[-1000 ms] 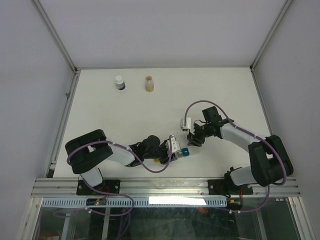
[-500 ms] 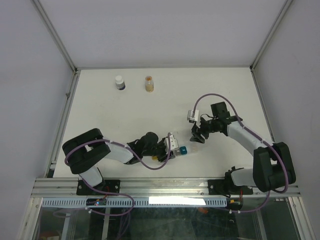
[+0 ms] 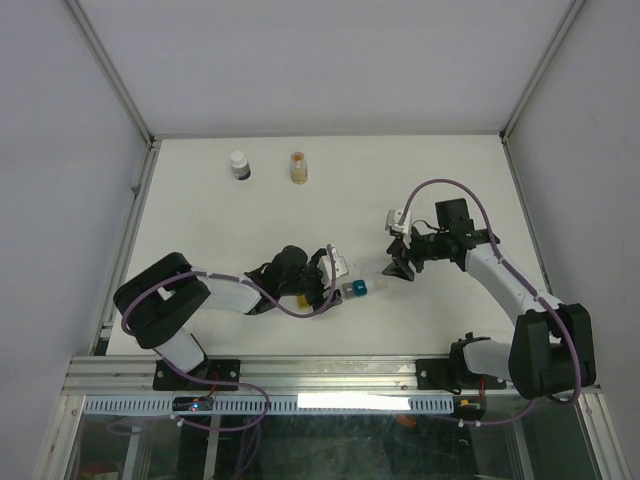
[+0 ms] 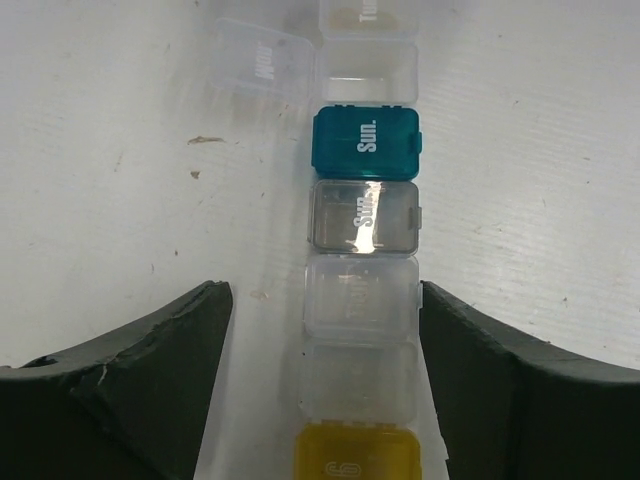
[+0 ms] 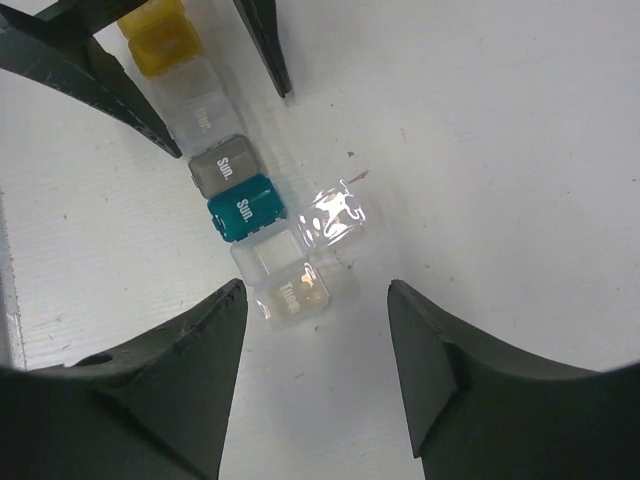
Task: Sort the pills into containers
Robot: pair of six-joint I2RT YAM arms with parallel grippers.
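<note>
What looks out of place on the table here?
The clear compartment beside the blue compartment has its lid flipped open sideways; the other lids look shut. Nothing else stands out.

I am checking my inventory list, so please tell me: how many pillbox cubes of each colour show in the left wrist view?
Yellow cube: 1
Clear cubes: 4
Grey cube: 1
Blue cube: 1
Total: 7

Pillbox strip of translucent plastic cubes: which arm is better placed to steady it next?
Probably left: its open black fingers straddle the translucent plastic pillbox strip; the right arm's fingers hover off its end.
</note>
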